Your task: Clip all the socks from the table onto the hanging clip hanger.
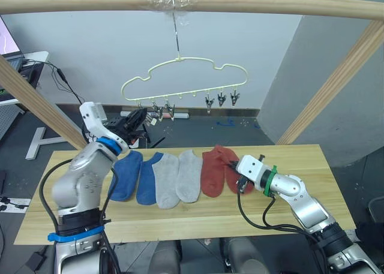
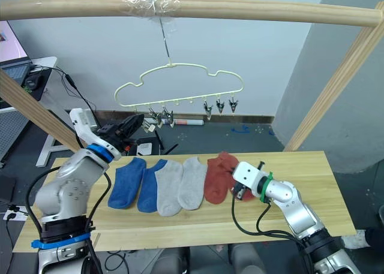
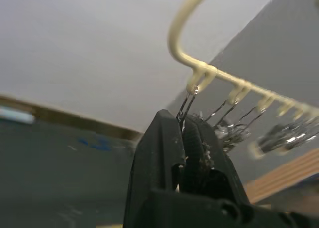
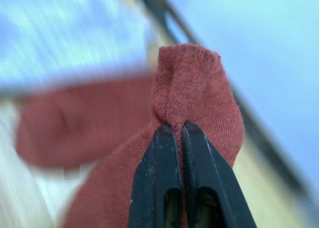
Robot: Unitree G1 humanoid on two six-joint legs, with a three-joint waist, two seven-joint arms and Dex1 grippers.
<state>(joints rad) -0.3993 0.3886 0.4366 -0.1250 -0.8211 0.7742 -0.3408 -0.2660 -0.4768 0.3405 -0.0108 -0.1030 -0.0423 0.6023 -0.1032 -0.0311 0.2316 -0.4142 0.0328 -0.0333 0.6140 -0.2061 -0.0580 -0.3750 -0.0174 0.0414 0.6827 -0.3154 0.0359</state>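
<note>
Socks lie in a row on the pale wooden counter [image 1: 300,160]: two blue [image 1: 135,175], two grey [image 1: 178,177], two rust. Right wrist view shows the right gripper [image 4: 180,129], jaws pinched on a fold of the ribbed-knit rust sock [image 4: 194,88]. Left wrist view shows the left gripper [image 3: 182,123], jaws closed on a wire metal clip [image 3: 188,101] of the cloud-shaped yellow hanger [image 1: 186,76].

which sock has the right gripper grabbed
The rust red sock at the robot's right end of the row; the right gripper's fingers pinch its bunched fabric, while the other five lie flat.
</note>
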